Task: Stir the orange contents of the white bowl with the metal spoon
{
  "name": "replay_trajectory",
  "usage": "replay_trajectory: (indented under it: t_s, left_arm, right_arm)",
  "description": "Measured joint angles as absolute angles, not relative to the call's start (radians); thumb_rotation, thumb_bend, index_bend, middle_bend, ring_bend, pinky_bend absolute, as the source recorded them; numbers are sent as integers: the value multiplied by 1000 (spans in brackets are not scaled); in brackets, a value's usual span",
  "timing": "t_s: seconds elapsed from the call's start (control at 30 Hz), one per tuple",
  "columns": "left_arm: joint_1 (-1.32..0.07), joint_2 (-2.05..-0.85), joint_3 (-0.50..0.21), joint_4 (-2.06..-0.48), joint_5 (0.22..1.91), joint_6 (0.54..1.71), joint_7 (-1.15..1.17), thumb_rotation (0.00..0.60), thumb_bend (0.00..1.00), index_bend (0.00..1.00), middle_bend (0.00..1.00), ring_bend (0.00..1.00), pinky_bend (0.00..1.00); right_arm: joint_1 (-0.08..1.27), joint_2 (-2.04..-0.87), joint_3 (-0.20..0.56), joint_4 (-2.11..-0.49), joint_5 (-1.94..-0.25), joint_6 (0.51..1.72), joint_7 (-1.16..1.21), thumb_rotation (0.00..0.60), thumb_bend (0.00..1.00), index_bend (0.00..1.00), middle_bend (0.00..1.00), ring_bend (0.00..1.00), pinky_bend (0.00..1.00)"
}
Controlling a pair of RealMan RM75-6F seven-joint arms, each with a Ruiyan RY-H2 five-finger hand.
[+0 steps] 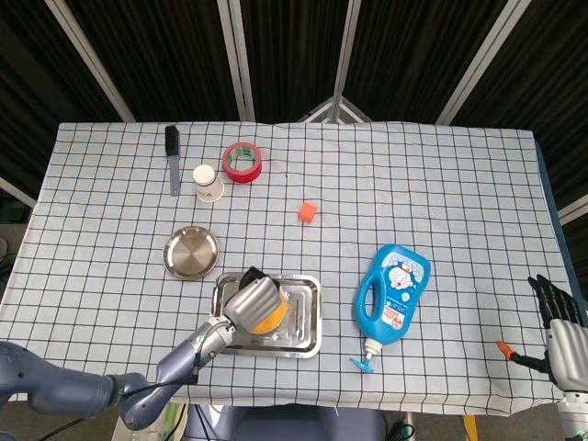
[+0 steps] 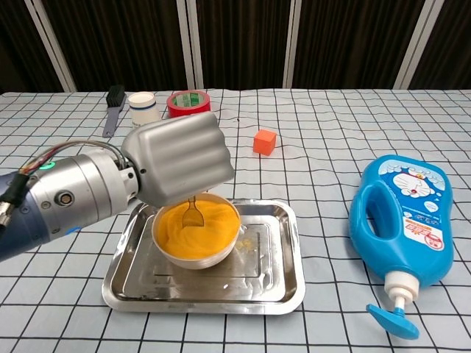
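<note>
Left hand [image 2: 180,158] is fisted over the round white bowl [image 2: 196,252], fingers curled tight on the handle of the metal spoon [image 2: 193,213]; the spoon's tip dips into the orange contents [image 2: 210,224]. The bowl sits in the left half of the rectangular steel tray [image 2: 272,265]. Blue cartoon-printed pump bottle [image 2: 401,220] lies right of the tray, small orange cube [image 2: 264,141] behind it. Right hand [image 1: 560,331] is well right of the tray at the table edge, fingers extended and apart, holding nothing.
</note>
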State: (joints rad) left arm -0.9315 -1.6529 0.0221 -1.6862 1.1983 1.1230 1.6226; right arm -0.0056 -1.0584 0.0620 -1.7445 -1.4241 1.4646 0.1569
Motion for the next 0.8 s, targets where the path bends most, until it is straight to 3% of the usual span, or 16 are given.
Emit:
replay_trajectory:
  t_s: [0.8]
  left_arm:
    - [-909, -1562, 45, -1782, 1244, 1158, 1601, 600, 669, 847, 1000, 1000, 1000]
  right_arm:
    - [-5, -1059, 62, -1746, -1421, 1460, 153, 600, 202, 0, 0, 0, 0]
